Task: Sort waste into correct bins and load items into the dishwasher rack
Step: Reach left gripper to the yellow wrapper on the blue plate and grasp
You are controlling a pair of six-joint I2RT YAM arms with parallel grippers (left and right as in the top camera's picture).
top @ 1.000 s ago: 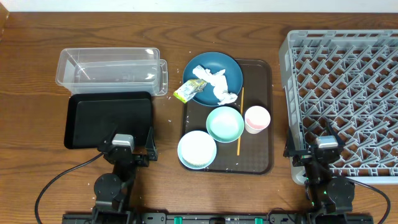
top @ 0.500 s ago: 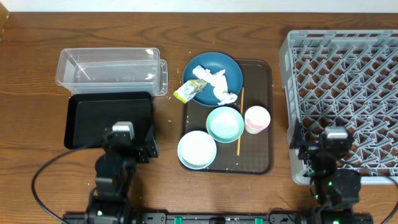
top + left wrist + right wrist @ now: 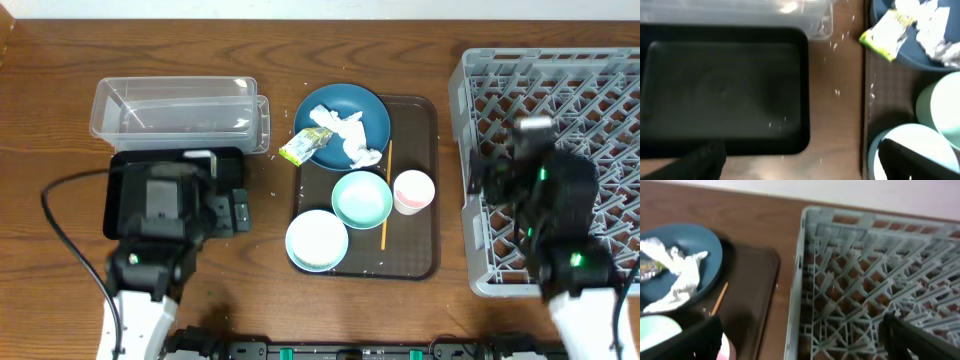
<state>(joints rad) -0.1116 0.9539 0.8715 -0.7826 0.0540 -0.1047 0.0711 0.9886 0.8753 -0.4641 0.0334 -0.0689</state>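
- The dishwasher rack [image 3: 600,80] stands just to the right of the brown serving tray [image 3: 415,250]. The right gripper [image 3: 800,325] hovers over the side of the rack nearest the serving tray, spread wide and empty. I think a finger may catch on an upright peg if the arm swings low towards the serving tray
- The clear tub [image 3: 175,105] and the black tray [image 3: 725,90] lie left of the serving tray, close against each other. The left gripper [image 3: 800,150], also spread wide and holding nothing, hangs over the black tray's edge that faces the serving tray. Waste released carelessly may fall into the wrong bin
- The dark-blue dish [image 3: 370,115] sits on the serving tray's far-left corner, ahead and right of the left gripper. Lifting it before it is emptied could spill the waste
- The white bowl [image 3: 317,240], mint-green bowl [image 3: 361,199] and pink-white cup [image 3: 413,190] crowd the serving tray's middle and near part, so wide fingers may knock a neighbour
- The yellow-orange stick [image 3: 385,200] lies flat on the serving tray, probably hard to pinch
- The tissues [image 3: 345,135] lie in the dish, and the wrapper [image 3: 300,148] rests at the serving tray's far-left edge
- The rice grains [image 3: 836,92] lie on the worktop just left of the serving tray, likely too small to grip
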